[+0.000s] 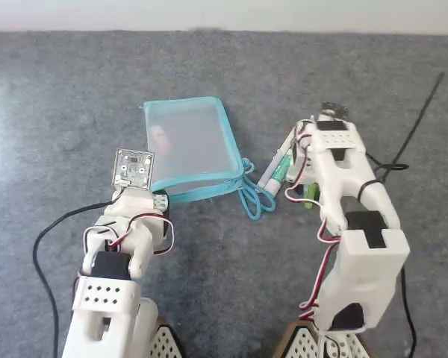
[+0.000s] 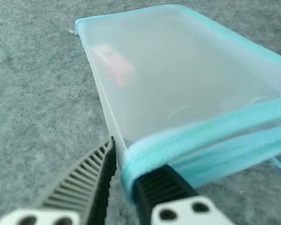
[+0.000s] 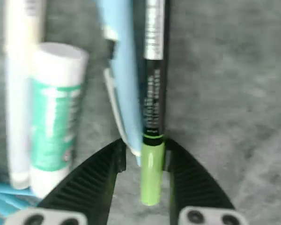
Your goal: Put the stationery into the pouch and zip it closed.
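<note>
A clear pouch (image 1: 190, 142) with teal zip edging lies flat mid-table, a red item (image 1: 160, 138) inside it. My left gripper (image 2: 124, 164) is shut on the pouch's (image 2: 187, 79) near corner, with the zip edge between the jaws. To the pouch's right lie a white pen (image 3: 18, 93), a green-labelled glue stick (image 3: 54, 112), a light blue pen (image 3: 119, 70) and a black pen (image 3: 152, 93) with a green end. My right gripper (image 3: 145, 145) is down on the table, its jaws part open on either side of the black pen's green end.
The teal zip cord loops (image 1: 250, 200) trail from the pouch's right corner toward the stationery. A thin black cable (image 1: 414, 130) runs across the grey mat to the right of the right arm (image 1: 343, 171). Bare mat lies left of and beyond the pouch.
</note>
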Motion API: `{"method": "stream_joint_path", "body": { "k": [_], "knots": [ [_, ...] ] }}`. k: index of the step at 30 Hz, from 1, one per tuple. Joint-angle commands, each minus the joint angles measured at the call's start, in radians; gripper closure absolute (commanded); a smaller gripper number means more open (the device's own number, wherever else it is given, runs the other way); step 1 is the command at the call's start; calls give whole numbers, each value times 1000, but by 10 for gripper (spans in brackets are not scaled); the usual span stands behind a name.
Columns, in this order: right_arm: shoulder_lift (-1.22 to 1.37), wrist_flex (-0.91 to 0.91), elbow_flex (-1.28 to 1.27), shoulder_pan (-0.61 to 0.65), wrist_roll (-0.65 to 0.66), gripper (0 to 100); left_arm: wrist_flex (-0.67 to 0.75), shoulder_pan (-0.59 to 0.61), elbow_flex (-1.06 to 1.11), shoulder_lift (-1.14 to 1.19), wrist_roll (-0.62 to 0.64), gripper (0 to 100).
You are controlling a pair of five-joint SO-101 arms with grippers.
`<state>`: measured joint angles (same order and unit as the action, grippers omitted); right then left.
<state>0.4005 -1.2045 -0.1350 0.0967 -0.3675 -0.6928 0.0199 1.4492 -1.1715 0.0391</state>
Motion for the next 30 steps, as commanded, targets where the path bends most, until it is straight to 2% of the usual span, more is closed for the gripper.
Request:
{"method": "stream_joint_path", "body": {
  "k": [1,5,15,27,30],
  "knots": [
    [-12,-50,3,-56,-2,887,15,-2,-10,5,-6,989],
    [-25,-166,54,-50,144,874,15,-2,-10,5,-6,989],
    [-59,-217,64,-65,155,787,15,-2,-10,5,-6,989],
    [-8,-174,64,-97,149,839,17,-2,-10,5,-6,989],
    [18,-137,64,-104,152,912,17,-2,-10,5,-6,989]
  ]
}}
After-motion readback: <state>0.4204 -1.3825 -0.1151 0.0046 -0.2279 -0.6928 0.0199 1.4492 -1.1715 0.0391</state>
